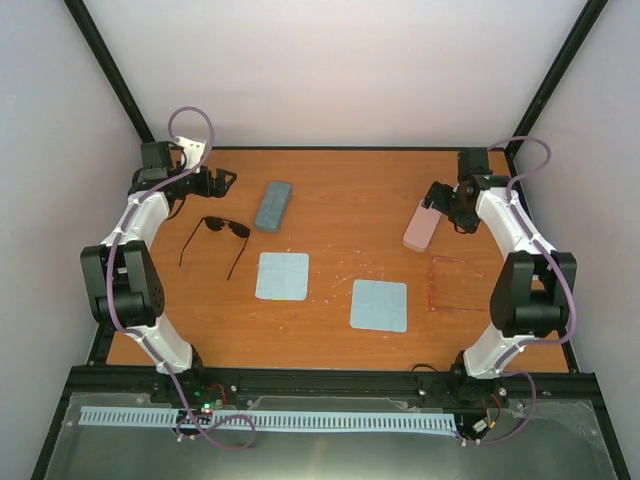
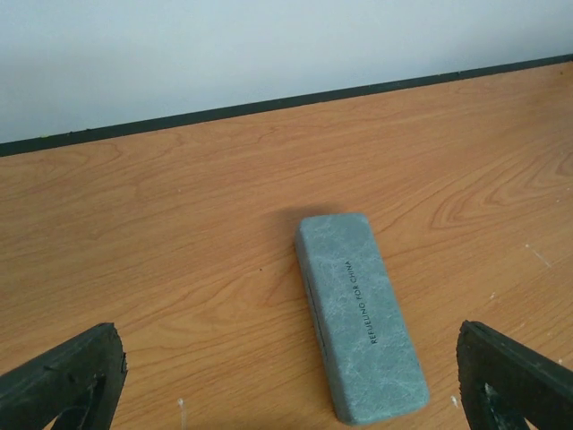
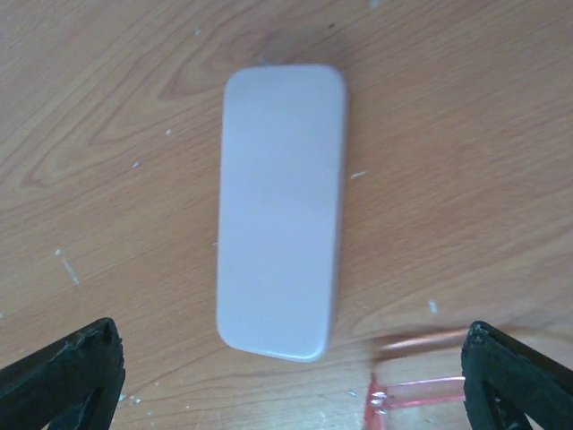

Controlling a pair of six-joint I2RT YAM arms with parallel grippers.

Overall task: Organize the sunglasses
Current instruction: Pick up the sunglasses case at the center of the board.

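Left gripper: wide, empty, at 10 o'clock of the grey case.
Right gripper: wide, empty, over the pink case.
Black pair: unfolded, at 8 o'clock of the grey case.
Red pair: unfolded, at 5 o'clock of the pink case.
Advice: probably open the cases first, and pinch only the lid edge.

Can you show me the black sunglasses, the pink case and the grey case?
black sunglasses (image 1: 227,226): top view, bridge.
pink case (image 3: 279,210): right wrist view, lid middle.
grey case (image 2: 358,327): left wrist view, lid middle.
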